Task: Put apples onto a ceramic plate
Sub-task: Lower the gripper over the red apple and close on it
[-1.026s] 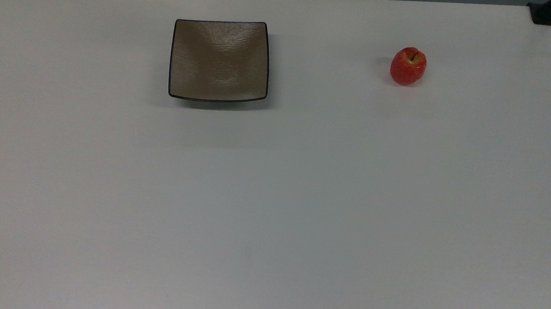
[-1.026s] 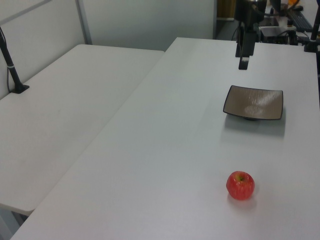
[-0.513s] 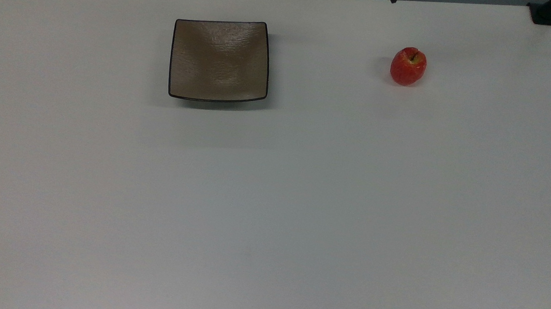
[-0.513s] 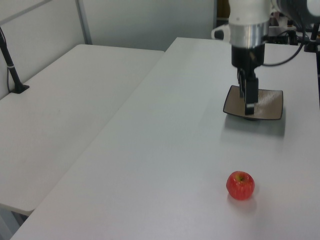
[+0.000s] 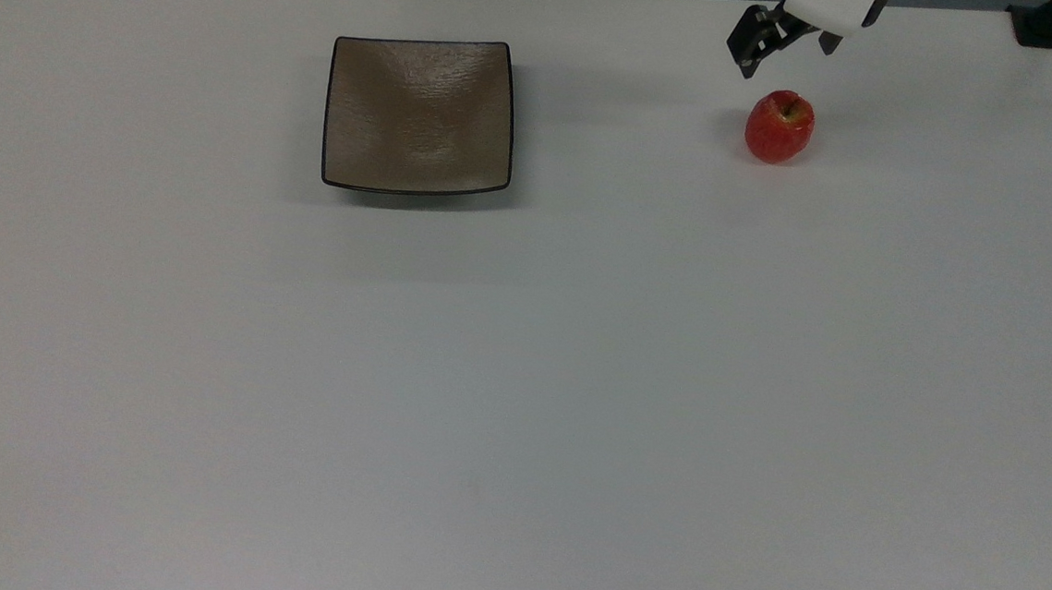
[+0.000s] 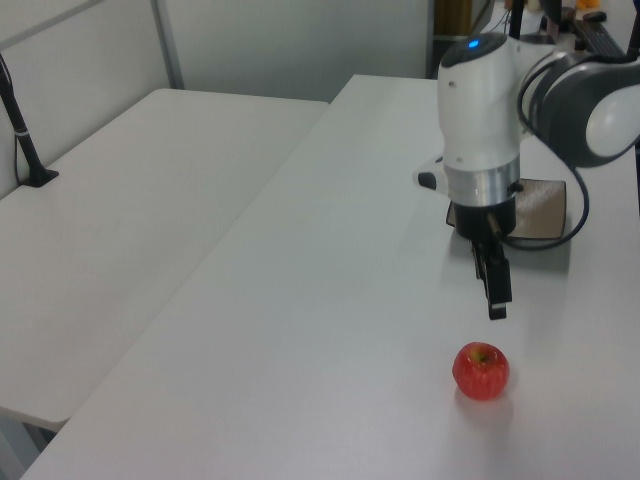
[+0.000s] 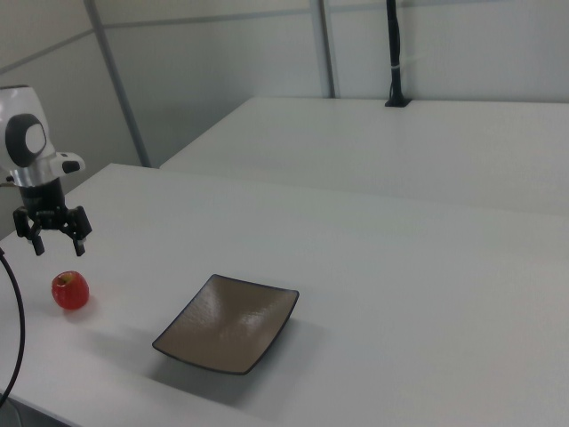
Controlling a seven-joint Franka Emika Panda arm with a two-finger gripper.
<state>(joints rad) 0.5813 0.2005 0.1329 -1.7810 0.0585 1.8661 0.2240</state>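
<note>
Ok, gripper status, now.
Gripper: open, holding nothing, hanging above the apple, which sits on the table.

The arm (image 6: 480, 130) hides part of the plate (image 6: 545, 205) in the left view. The top view's edge cuts the arm off.

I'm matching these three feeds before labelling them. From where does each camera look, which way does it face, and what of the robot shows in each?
Top view: overhead, facing down on the white table; ceramic plate, apple; the open tool enters at the upper edge.
Left view: raised at the apple's end, facing along the table toward the plate; arm and tool above the apple.
Right view: low at the plate's end, facing back; tool over the apple.
All share plate, apple, tool.
</note>
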